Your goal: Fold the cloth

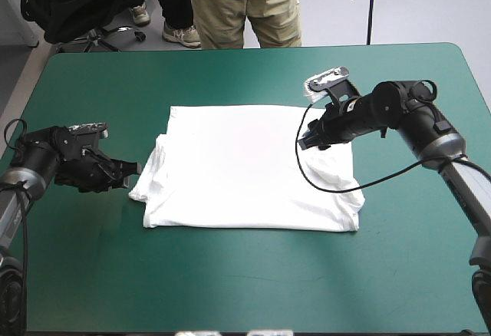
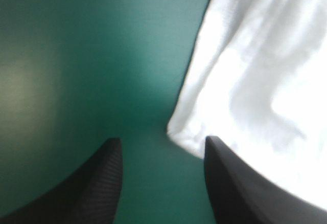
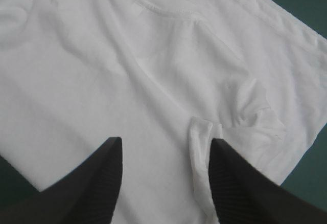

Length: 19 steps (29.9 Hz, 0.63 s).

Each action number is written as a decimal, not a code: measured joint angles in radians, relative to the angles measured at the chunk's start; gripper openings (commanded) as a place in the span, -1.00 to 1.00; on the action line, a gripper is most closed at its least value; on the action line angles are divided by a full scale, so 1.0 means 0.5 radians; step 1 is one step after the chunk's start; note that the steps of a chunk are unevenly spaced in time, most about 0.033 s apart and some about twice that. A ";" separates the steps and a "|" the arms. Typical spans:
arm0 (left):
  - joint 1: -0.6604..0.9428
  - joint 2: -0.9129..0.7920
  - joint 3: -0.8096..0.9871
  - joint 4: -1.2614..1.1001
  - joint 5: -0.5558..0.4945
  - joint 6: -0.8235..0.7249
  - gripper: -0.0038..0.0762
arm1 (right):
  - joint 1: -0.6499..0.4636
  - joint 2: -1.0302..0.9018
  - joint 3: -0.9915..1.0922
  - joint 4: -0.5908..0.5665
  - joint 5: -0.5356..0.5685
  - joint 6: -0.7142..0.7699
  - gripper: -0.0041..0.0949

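The white, short-sleeved T-shirt [image 1: 245,167] of soft thin cloth lay in the middle of the table. It was spread out in a wide rectangular shape, and its far edge was straight and neat. Its left side was bunched in loose folds, and its near right corner was wrinkled. The left gripper [image 1: 132,170], with two broad black fingers like curved fins, sat low just beside the bunched left edge. Its fingers stood apart with nothing between them, and one fingertip [image 2: 222,157] was right at a rounded corner of the cloth. The right gripper [image 1: 308,141] hung over the right part of the T-shirt, its ribbed fingers also spread and holding nothing. Ahead of it ran a curved stitched seam [image 3: 168,14], and a small raised fold [image 3: 199,147] stood beside one finger. The smooth teal-green table cover [image 1: 230,275] showed all around the T-shirt.
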 measured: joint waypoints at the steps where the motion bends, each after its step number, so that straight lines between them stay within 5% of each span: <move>1: 0.002 0.033 0.000 -0.065 -0.020 0.042 0.01 | 0.000 -0.004 0.000 0.005 0.000 -0.003 0.08; 13: 0.016 0.407 -0.046 -0.320 -0.015 0.320 -0.05 | 0.000 -0.006 0.000 0.020 0.006 -0.013 0.08; 15: 0.018 0.426 -0.057 -0.327 0.019 0.369 -0.30 | 0.000 -0.006 0.000 0.020 0.006 -0.013 0.08; 18: 0.020 0.435 -0.063 -0.331 0.028 0.422 -0.94 | 0.000 -0.006 0.000 0.021 0.006 -0.013 0.08; 19: 0.020 0.439 -0.063 -0.340 0.028 0.437 -0.93 | 0.000 -0.006 0.000 0.021 0.006 -0.013 0.08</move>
